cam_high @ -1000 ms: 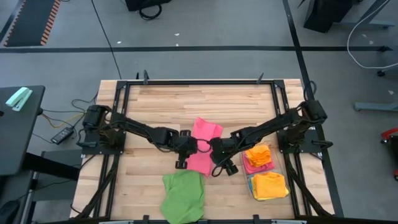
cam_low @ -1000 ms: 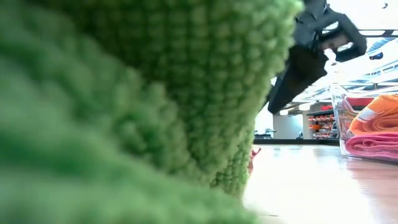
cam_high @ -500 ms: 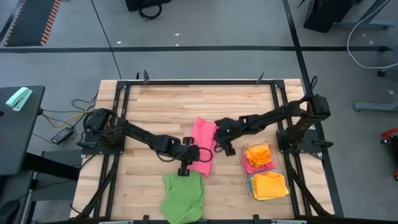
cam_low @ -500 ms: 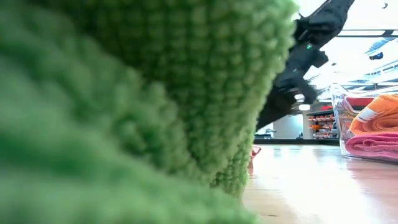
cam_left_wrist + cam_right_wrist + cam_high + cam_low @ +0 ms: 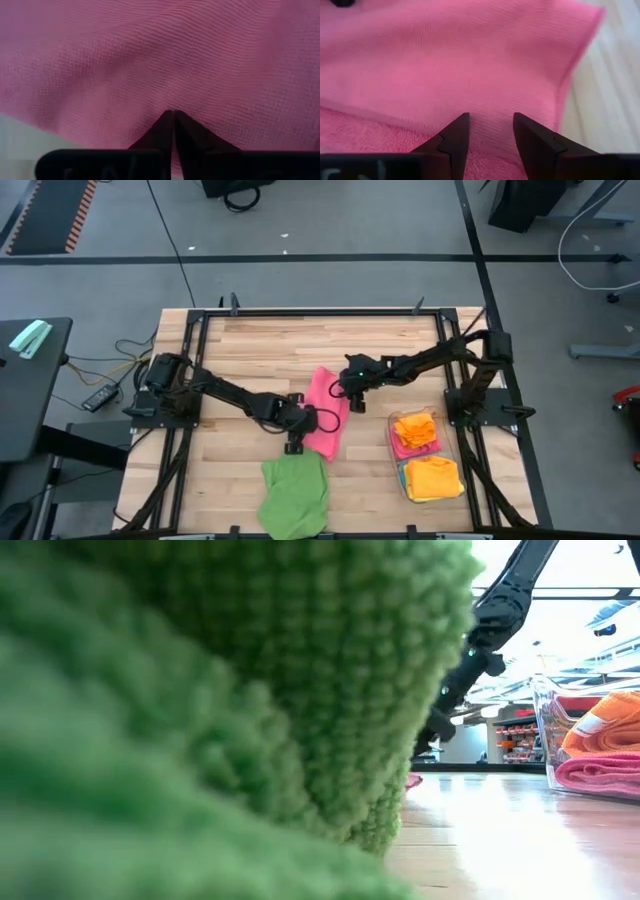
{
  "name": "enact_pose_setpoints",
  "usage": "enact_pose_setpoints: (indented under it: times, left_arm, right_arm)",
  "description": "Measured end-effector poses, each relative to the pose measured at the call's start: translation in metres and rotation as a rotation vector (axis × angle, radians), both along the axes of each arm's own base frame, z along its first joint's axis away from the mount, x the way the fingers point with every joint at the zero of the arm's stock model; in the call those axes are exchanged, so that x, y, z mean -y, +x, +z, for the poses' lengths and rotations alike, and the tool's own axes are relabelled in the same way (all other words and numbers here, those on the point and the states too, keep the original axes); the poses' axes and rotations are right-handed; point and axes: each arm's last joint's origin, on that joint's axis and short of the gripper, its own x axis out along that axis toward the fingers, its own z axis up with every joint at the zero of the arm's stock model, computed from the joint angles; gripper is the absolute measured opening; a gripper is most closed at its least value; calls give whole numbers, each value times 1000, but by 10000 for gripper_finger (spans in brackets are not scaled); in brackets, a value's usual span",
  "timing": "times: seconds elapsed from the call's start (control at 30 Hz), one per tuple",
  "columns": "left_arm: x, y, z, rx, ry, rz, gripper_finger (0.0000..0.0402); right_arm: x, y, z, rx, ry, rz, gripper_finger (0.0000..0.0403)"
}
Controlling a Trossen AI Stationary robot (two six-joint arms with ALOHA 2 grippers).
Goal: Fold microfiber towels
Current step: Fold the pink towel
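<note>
Right gripper (image 5: 341,390) is pulling back to the pink towel's (image 5: 326,411) far edge, fingers parted; left gripper (image 5: 308,423) is pinching that towel, fingers clenched.

Two grippers, left gripper (image 5: 300,430) and right gripper (image 5: 341,391); one pink towel (image 5: 327,412) outside the bin; one green towel (image 5: 295,495); one bin (image 5: 395,442).

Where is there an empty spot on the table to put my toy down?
The far strip of the table, beyond the pink towel, is bare wood, and so is the near-left corner beside the green towel. The middle is crowded: left gripper, right gripper. The clear bin fills the near-right.
</note>
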Motion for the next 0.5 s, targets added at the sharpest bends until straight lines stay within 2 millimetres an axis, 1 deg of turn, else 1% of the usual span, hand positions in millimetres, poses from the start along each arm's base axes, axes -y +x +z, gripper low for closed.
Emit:
enact_pose_setpoints:
  times: [0.1,0.17,0.23,0.37,0.43,0.5]
  left_arm:
    - [-9,0,0,-19,4,18,19]
    - [-11,0,1,-28,17,-3,17]
    - [-12,-4,6,-43,40,-42,16]
    - [-20,-7,29,15,76,-64,20]
    - [-26,-8,36,30,77,-46,20]
    - [-31,-8,40,47,76,-30,18]
  right_arm:
    - [3,3,-9,-13,-11,-22,158]
    - [6,3,-12,-21,-33,-97,158]
    - [11,1,-13,-39,-51,-168,158]
    - [30,-7,-13,-56,-49,-370,158]
    - [40,-12,-13,-68,-22,-487,158]
    - [48,-17,-14,-92,1,-564,158]
